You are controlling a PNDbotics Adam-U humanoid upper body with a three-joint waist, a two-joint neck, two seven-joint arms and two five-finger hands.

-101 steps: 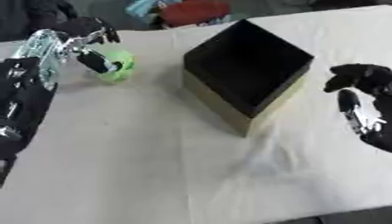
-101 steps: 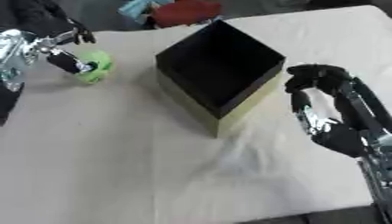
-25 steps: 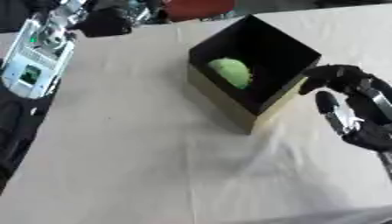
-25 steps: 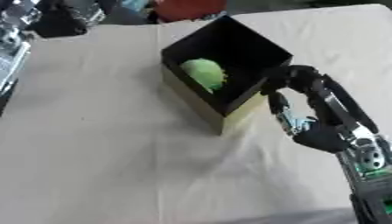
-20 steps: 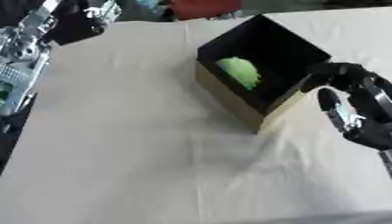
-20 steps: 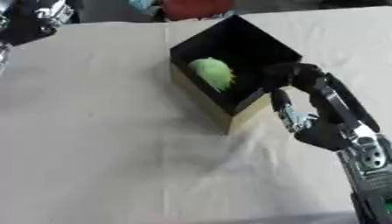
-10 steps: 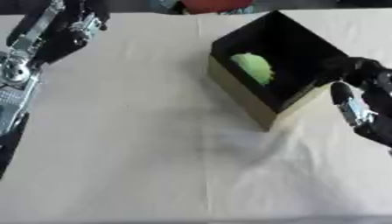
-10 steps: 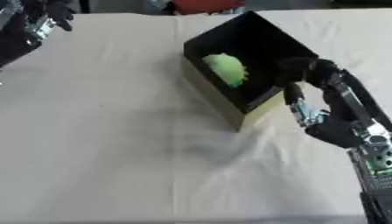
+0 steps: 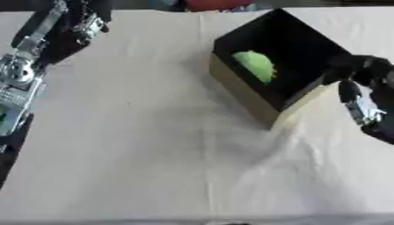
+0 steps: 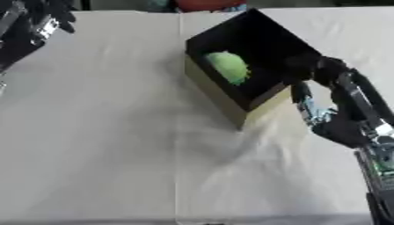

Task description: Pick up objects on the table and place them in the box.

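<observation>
We see the green object (image 10: 228,66), rounded and pale, lying inside the box (image 9: 254,99). It rests against the inner wall on the box's left side, below the rim. The box is square, black inside, with tan outer walls, and stands turned so that one corner points toward the near edge of the surface (image 9: 154,167). It sits on the far right part of the surface, which a cream cloth covers.

Our right hand (image 10: 323,110) is at the box's right-hand near wall. Its fingers are curled, and the upper ones overlap the rim at the box's right corner. We cannot tell whether they touch the rim or only pass in front of it. The hand holds nothing that we can see.

Our left hand (image 9: 85,26) is at the far left of the surface, well apart from the box, with the silver and black forearm running down the left edge of the left eye view. We cannot tell whether its fingers are straight or curled.

A red object (image 9: 215,4) shows at the far edge, just beyond the surface and behind the box.
</observation>
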